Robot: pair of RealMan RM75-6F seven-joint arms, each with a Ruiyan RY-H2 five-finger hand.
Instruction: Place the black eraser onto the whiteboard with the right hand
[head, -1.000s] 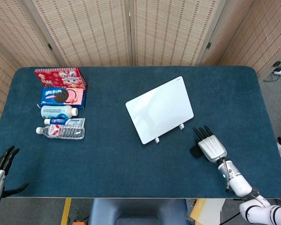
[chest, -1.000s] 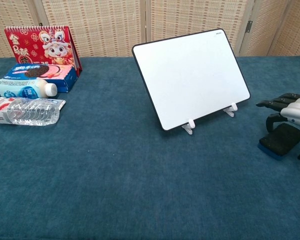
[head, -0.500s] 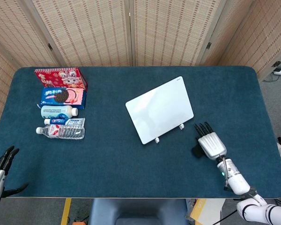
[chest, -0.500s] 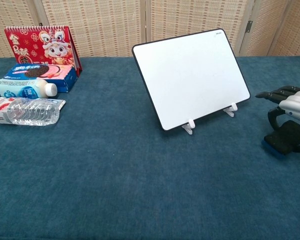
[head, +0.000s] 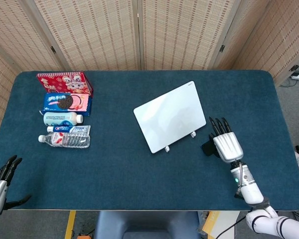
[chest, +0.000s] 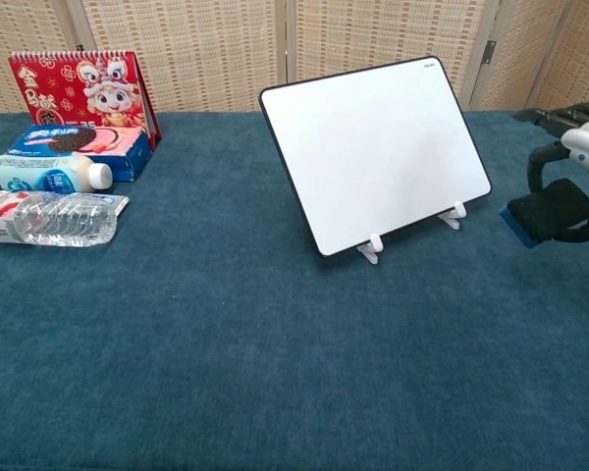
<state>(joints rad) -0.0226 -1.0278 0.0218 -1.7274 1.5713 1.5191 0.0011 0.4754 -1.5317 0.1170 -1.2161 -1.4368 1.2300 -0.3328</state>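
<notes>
Lifted since earlier: right hand (chest: 579,157) grips black eraser (chest: 548,210), partly cropped, beside whiteboard (chest: 375,147).

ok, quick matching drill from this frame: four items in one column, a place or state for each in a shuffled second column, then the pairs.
1. black eraser
2. whiteboard
3. water bottle
4. left hand

A. lying on its side, table's left
B. tilted on white clip feet
C. open, holding nothing, at the near table edge
D. held off the table by the right hand

Pairs: 1-D, 2-B, 3-A, 4-C
</notes>
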